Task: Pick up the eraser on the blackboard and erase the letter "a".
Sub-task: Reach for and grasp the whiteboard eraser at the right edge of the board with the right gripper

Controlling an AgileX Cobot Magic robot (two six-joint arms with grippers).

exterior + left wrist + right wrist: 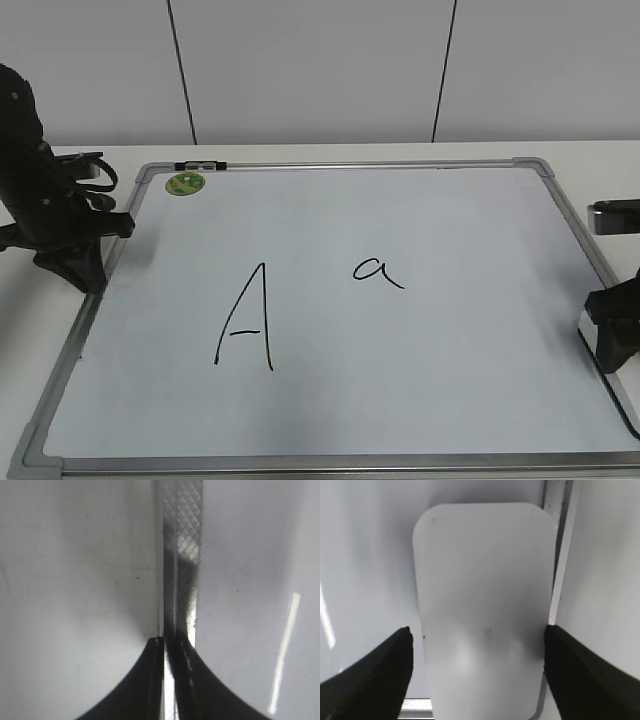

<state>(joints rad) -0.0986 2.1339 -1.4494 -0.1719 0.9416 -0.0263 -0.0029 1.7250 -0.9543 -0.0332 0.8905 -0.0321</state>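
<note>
Straddling the eraser [482, 610] lengthwise, my right gripper [477, 652] hangs open, fingers either side of its long axis

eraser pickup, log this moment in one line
phase: pre-grasp | right gripper: open, straddling eraser | left gripper: shut, steadying whiteboard left frame | letter "a": intact
</note>
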